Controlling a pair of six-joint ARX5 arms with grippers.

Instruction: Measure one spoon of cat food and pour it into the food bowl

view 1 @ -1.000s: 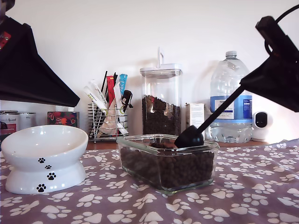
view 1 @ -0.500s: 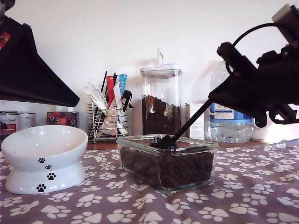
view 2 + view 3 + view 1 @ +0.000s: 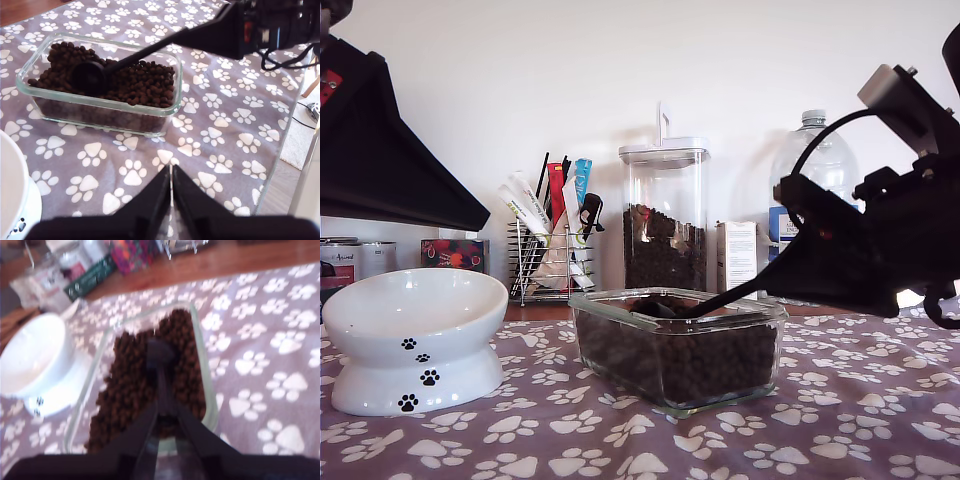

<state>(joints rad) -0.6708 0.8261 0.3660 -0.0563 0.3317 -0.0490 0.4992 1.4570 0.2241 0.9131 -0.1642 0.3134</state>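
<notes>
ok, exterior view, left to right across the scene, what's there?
food bowl → utensil rack → canister → glass dish of cat food → water bottle → my second gripper holding the spoon

The exterior view sits low, about level with the purple paw-print cloth (image 3: 620,440), and looks across the clear rectangular glass dish (image 3: 678,345) toward the white wall behind it; the dish is near and central. The first wrist view looks steeply down on that same glass dish (image 3: 100,80) from higher up and a little away, over cloth on the side of the dish where the white glossy ceramic pet bowl (image 3: 12,190) stands. The second wrist view hangs close over one short end of the dish (image 3: 150,385), looking along its length toward the wooden surface beyond. All three views share the dish and the bowl beside it.
</notes>
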